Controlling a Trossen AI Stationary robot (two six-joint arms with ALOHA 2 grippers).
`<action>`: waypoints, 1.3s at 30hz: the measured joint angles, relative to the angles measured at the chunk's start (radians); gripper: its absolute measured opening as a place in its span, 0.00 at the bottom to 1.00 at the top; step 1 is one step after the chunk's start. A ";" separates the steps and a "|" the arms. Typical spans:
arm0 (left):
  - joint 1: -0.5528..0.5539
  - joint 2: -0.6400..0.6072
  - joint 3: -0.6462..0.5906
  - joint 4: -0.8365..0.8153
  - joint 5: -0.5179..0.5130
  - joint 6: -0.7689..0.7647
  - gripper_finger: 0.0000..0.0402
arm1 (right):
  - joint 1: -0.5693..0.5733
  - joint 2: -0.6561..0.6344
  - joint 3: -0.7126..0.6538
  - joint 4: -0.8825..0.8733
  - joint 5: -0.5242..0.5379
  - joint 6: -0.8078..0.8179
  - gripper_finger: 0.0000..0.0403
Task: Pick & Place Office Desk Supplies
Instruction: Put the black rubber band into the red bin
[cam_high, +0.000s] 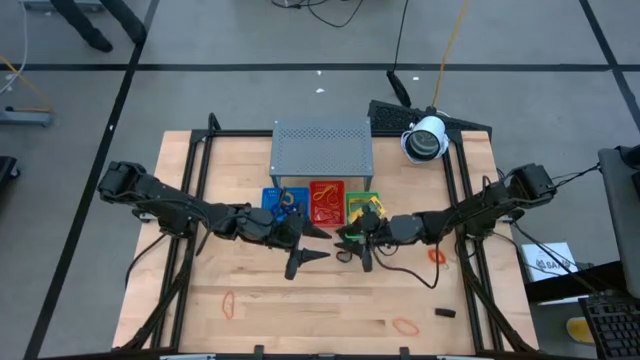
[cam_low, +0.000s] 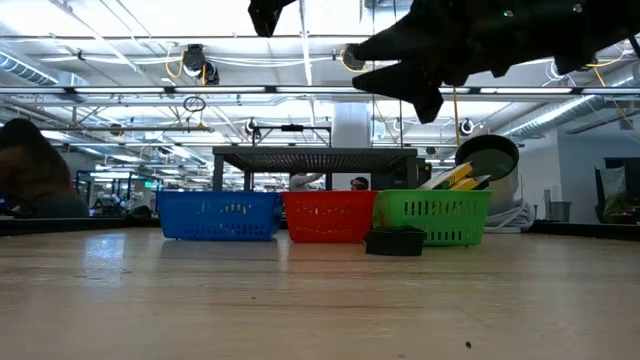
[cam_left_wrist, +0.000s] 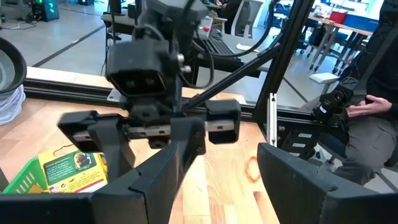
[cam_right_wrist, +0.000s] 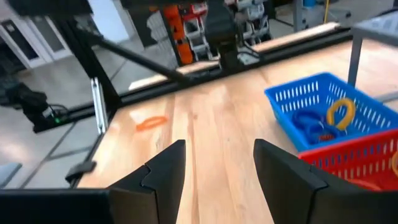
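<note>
Left gripper (cam_high: 303, 258) and right gripper (cam_high: 358, 254), both spread and empty, hover above the wooden surface (cam_high: 300, 300) before three small plastic trays. A yellow-and-green printed cardboard packet (cam_left_wrist: 71, 171), lettering illegible, sits in the green tray (cam_low: 432, 217); orange rubber bands (cam_high: 228, 304) lie loose on the surface.

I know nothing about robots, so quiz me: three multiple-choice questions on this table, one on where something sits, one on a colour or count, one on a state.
1. Where is the green tray in the row of three trays, seen from above?
A. right end B. middle C. left end

2. How many trays stand in front of the grey perforated shelf?
A. two B. three C. five

3. How is the right hand?
A. shut on a rubber band B. open and empty C. shut on a packet

Answers:
1. A: from above, it comes after the blue tray and the red tray.
2. B: blue, red and green.
3. B: the right wrist view shows its fingers apart with only bare table between them.
</note>
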 joint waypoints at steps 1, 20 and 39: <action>0.001 0.000 0.000 0.001 0.000 0.000 0.56 | 0.006 0.000 0.000 -0.012 0.008 0.003 0.45; 0.002 0.000 0.000 0.026 0.000 0.025 0.56 | 0.185 -0.354 0.000 -0.523 0.204 -0.003 0.45; -0.073 0.000 0.000 -0.151 -0.001 0.138 0.56 | 0.250 -0.402 -0.013 -0.585 0.269 0.002 0.45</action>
